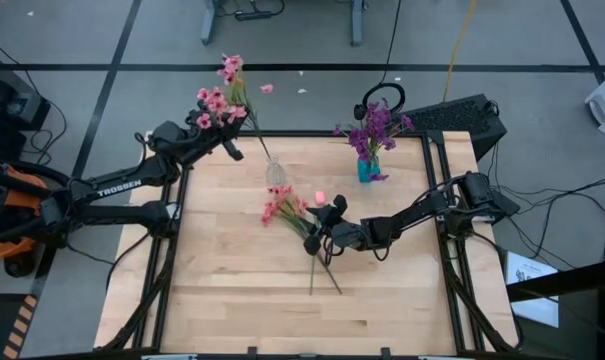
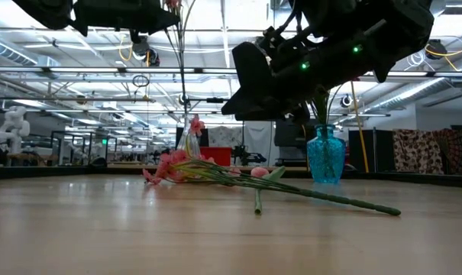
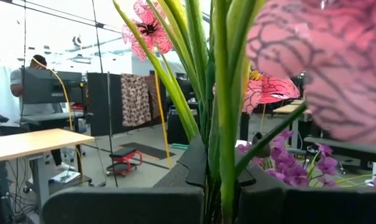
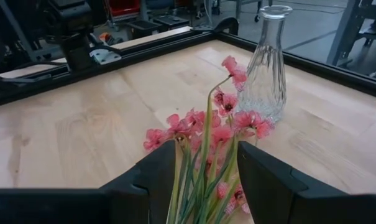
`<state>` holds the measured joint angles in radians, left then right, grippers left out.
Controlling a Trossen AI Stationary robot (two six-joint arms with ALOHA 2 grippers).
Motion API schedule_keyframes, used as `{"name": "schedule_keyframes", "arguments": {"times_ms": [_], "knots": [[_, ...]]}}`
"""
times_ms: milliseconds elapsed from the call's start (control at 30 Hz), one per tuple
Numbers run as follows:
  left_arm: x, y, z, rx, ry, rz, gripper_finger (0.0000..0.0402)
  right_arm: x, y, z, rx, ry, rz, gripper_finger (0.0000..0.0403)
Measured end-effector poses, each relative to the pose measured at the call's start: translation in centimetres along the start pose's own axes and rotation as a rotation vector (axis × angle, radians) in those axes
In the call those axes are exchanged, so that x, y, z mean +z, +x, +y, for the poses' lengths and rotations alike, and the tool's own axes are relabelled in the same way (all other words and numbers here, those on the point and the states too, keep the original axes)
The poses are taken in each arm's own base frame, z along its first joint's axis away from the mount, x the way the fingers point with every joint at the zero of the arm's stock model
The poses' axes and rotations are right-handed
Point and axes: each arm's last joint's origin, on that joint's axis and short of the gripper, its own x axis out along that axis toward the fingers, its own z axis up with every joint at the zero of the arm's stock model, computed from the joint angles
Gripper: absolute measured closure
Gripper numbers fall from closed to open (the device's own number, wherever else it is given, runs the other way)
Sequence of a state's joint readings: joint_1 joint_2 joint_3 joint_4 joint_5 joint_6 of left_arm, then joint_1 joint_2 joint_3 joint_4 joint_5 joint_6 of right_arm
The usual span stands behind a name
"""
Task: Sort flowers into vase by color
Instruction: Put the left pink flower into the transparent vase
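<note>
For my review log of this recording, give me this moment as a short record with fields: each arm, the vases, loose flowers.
left end effector: raised over the table's far left edge, shut on a pink flower spray
right end effector: mid-table, open around the stems of pink flowers lying on the table
clear glass vase: upright, looks empty, just beyond those blossoms
blue vase: upright, far side, holds purple flowers
pink tulip bud: on the table, near the right end effector
table: light wood

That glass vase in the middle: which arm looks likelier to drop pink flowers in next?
Probably the left. Its gripper holds a pink spray whose stem reaches the clear vase; the right gripper is over pink flowers lying on the table.
</note>
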<state>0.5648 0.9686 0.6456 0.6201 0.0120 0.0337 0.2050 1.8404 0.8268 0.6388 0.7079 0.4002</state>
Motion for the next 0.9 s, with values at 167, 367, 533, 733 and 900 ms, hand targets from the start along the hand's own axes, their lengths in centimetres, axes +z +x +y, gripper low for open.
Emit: {"name": "schedule_keyframes", "arguments": {"times_ms": [167, 367, 533, 733, 900], "knots": [[-0.8, 0.5, 0.0, -0.003, -0.002, 0.030, 0.0393, 0.0, 0.0, 0.0, -0.002, 0.004, -0.001, 0.0239], [-1.5, 1.0, 0.0, -0.005, -0.002, 0.047, 0.0393, 0.0, 0.0, 0.0, -0.001, 0.004, -0.001, 0.0239], [-1.7, 1.1, -0.1, -0.008, -0.003, 0.049, 0.0393, 0.0, 0.0, 0.0, -0.002, -0.001, 0.000, 0.0239], [-2.7, 1.7, -0.1, -0.011, -0.003, 0.089, 0.0392, 0.0, 0.0, 0.0, -0.003, -0.018, 0.000, 0.0239], [-3.8, 2.2, -0.2, -0.013, -0.005, 0.127, 0.0392, 0.0, 0.0, 0.0, -0.003, -0.025, 0.002, 0.0239]]}}
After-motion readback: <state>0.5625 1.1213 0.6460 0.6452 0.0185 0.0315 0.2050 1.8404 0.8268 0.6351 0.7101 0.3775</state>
